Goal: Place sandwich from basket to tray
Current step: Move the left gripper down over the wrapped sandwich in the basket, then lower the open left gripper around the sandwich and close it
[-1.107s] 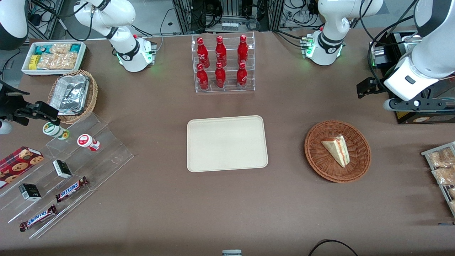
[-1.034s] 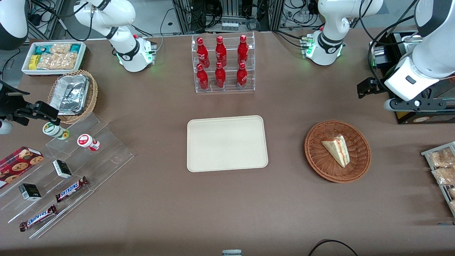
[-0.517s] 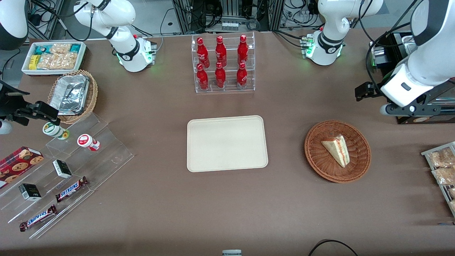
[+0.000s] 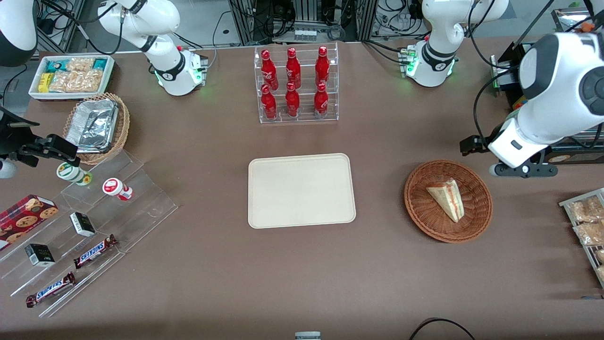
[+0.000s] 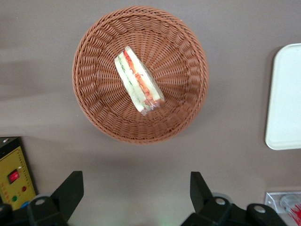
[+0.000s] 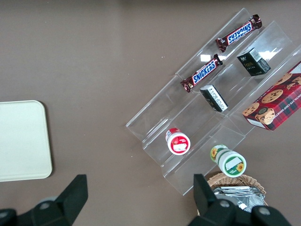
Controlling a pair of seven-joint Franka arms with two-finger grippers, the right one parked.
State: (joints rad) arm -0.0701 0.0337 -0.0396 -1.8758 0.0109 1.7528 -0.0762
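Note:
The sandwich (image 4: 447, 198) (image 5: 138, 81), a pale wedge with red, orange and green layers, lies in the round reddish-brown basket (image 4: 411, 200) (image 5: 94, 99). The cream tray (image 4: 302, 190) (image 5: 284, 99) (image 6: 21, 141) sits bare mid-table, beside the basket toward the parked arm's end. My gripper (image 4: 521, 171) (image 5: 135, 190) hangs above the table just off the basket's rim, farther from the front camera than the basket and toward the working arm's end. It is open, its dark fingertips (image 5: 70, 188) spread wide over bare tabletop with nothing between them.
A clear rack of red bottles (image 4: 296, 85) stands farther from the front camera than the tray. A wire rack of bagged snacks (image 4: 585, 222) and a yellow-panelled box (image 5: 14, 181) sit at the working arm's end. Acrylic steps with candy bars (image 4: 94, 212) are at the parked arm's end.
The working arm has swung toward the front camera and toward the basket, bringing the gripper close to the basket's rim. Sandwich, basket and tray have not moved.

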